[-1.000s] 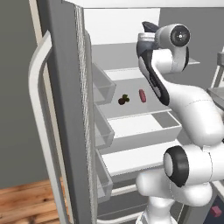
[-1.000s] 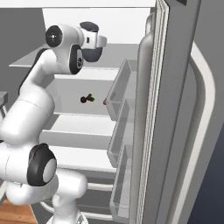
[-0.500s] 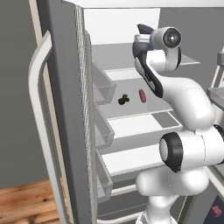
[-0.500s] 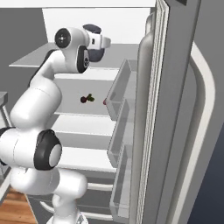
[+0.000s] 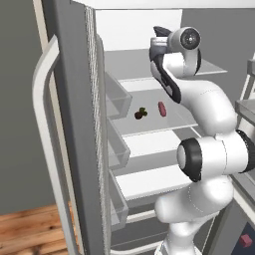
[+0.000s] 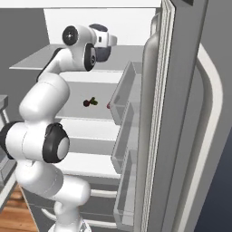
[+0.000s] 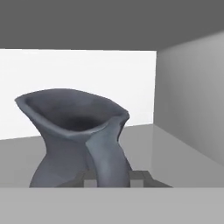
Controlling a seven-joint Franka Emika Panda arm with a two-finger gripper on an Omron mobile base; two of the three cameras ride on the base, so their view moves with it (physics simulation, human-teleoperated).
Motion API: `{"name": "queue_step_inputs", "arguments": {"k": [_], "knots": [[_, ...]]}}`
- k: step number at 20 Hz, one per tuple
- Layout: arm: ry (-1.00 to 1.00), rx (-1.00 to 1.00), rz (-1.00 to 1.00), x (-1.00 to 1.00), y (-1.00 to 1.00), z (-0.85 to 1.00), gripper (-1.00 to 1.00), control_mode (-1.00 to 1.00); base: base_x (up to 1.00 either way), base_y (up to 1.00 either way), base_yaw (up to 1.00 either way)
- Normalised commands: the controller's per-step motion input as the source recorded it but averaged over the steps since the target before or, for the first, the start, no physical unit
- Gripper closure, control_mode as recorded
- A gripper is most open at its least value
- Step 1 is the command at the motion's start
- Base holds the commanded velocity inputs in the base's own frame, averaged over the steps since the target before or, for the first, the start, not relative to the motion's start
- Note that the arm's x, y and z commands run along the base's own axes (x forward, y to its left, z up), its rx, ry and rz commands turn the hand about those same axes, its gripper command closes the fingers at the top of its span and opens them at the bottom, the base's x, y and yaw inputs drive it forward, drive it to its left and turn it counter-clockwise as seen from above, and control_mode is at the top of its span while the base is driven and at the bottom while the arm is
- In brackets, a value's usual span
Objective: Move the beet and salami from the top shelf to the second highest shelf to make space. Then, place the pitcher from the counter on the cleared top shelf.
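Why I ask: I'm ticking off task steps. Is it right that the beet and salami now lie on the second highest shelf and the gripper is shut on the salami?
Not quite. The beet and salami do lie on the second highest shelf, but the hand view shows the gripper shut on the pitcher handle, not the salami.

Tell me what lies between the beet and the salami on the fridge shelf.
Nothing: in the left base view a bare strip of shelf separates the beet from the salami.
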Motion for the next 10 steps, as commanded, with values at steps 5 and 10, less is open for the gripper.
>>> {"name": "queue_step_inputs", "arguments": {"k": [5,10], "knots": [[0.00,-0.06,0.02,0.27,0.01,-0.20,-1.00,-1.00,0.00,0.00,0.00],[0.00,-0.06,0.03,0.07,0.05,-0.12,-1.00,-1.00,0.00,0.00,0.00]]}}
